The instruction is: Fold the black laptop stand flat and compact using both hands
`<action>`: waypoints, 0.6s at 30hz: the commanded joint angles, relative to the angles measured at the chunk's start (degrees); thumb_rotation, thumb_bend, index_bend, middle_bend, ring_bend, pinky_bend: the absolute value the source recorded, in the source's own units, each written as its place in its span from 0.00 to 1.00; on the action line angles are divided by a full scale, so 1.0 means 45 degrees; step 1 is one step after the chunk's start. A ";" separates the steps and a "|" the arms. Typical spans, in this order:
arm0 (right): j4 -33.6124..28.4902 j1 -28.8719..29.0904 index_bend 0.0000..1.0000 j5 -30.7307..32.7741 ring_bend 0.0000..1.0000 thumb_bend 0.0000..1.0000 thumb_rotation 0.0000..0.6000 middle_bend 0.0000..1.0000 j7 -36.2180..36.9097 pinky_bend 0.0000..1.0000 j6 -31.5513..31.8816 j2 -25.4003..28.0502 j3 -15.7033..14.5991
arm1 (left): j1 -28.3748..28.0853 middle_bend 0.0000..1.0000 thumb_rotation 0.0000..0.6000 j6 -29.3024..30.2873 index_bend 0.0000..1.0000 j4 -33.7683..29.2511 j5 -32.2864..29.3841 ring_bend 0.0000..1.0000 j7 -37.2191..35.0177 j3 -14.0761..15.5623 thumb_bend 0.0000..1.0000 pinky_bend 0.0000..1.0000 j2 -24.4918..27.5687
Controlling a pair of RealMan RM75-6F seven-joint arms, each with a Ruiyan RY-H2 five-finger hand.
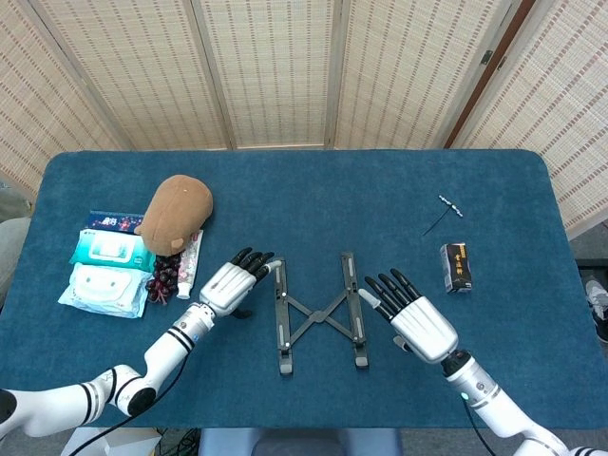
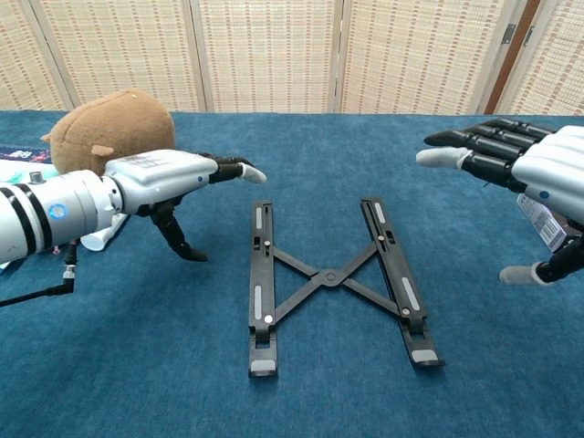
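The black laptop stand (image 1: 319,311) (image 2: 330,276) lies spread out on the blue table, two long rails joined by a crossed brace. My left hand (image 1: 233,284) (image 2: 164,181) hovers just left of the left rail, fingers apart and stretched toward it, thumb pointing down, holding nothing. My right hand (image 1: 414,318) (image 2: 529,173) hangs to the right of the right rail, fingers spread and empty. Neither hand touches the stand.
A brown plush toy (image 1: 175,214), purple grapes (image 1: 163,277), a white tube (image 1: 187,264) and wipe packs (image 1: 105,271) sit at the left. A small black box (image 1: 457,267) and a thin metal tool (image 1: 443,213) lie at the right. The table's front edge (image 1: 313,429) is close.
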 commanded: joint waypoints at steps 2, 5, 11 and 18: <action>0.0396 0.0035 0.00 0.0220 0.00 0.00 1.00 0.00 -0.0236 0.00 -0.0146 -0.0415 0.0111 | -0.0263 0.04 1.00 -0.0183 0.08 0.0294 -0.0394 0.07 0.0360 -0.0129 0.12 0.00 -0.0473; 0.0602 0.0069 0.00 0.0350 0.00 0.00 1.00 0.00 -0.0336 0.00 -0.0225 -0.0693 0.0183 | -0.0409 0.04 1.00 -0.0234 0.08 0.0411 -0.0545 0.07 0.0487 -0.0167 0.12 0.00 -0.0721; 0.1441 0.0237 0.00 0.0477 0.00 0.00 1.00 0.00 -0.0387 0.00 -0.0393 -0.1370 0.0297 | -0.0601 0.03 1.00 -0.0420 0.08 0.0614 -0.0947 0.06 0.0353 -0.0283 0.12 0.00 -0.1042; 0.2189 0.0467 0.00 0.0415 0.00 0.00 1.00 0.00 -0.0326 0.00 -0.0619 -0.1921 0.0215 | -0.0721 0.03 1.00 -0.0518 0.08 0.0773 -0.1090 0.06 0.0130 -0.0247 0.12 0.00 -0.1252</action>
